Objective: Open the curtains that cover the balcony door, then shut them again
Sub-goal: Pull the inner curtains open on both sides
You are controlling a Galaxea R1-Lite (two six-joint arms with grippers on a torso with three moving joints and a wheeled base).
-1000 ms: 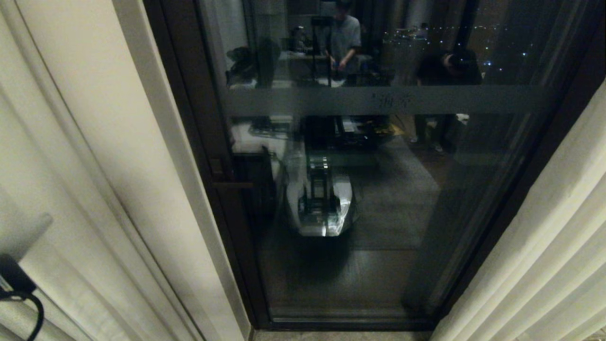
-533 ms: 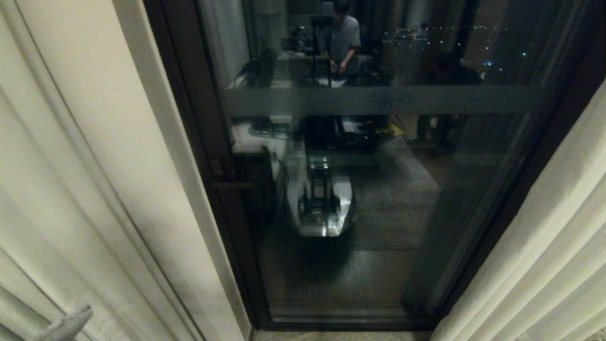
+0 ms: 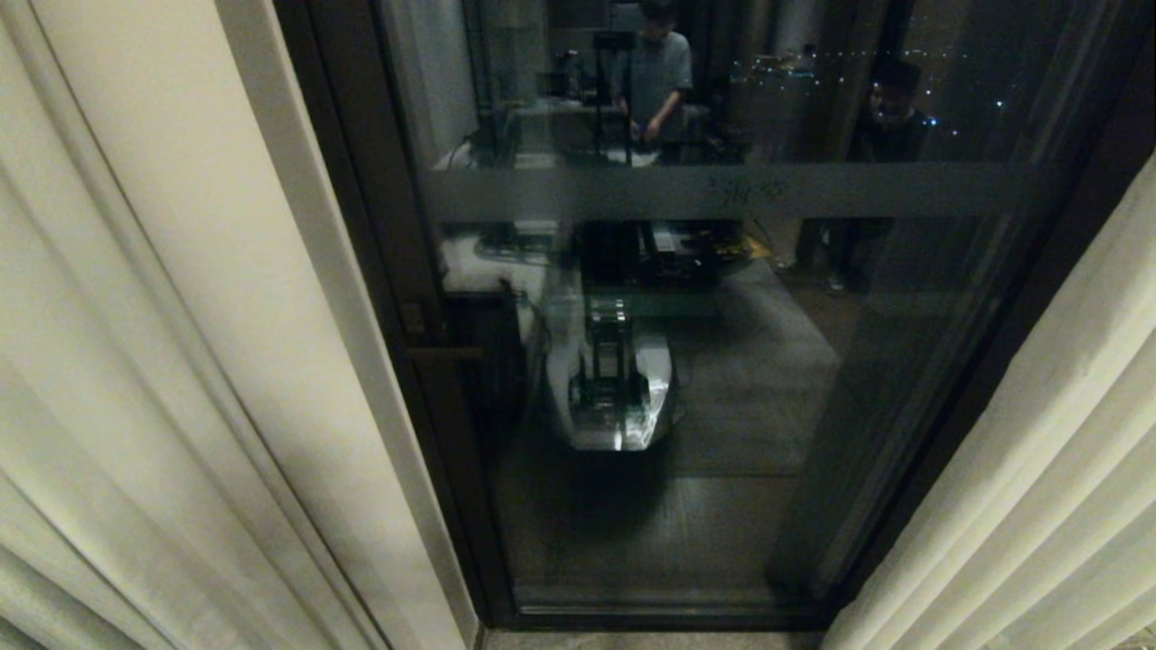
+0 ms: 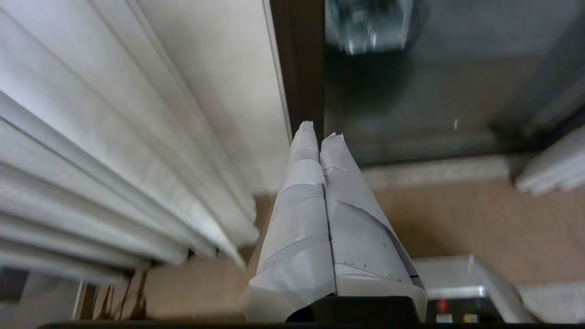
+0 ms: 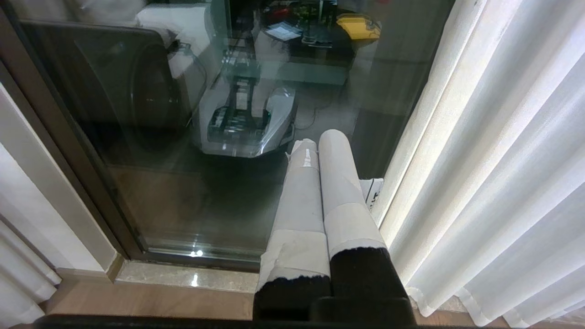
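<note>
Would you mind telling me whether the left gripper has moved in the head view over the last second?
Yes. It showed at the bottom left corner, over the left curtain, slid lower, and is now out of that view; the door frame has not shifted.

The wooden floor (image 4: pixel 457 219) runs up to a pale stone sill (image 5: pixel 183 276) at the foot of the balcony door (image 3: pixel 686 379). The curtains (image 4: pixel 114 183) hang down to it on either side, their hems seemingly just touching the boards.

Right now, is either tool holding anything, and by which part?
Nothing is held. The left tool and the right tool are both shut on nothing, clear of the curtains, which hang parted beside the door.
</note>
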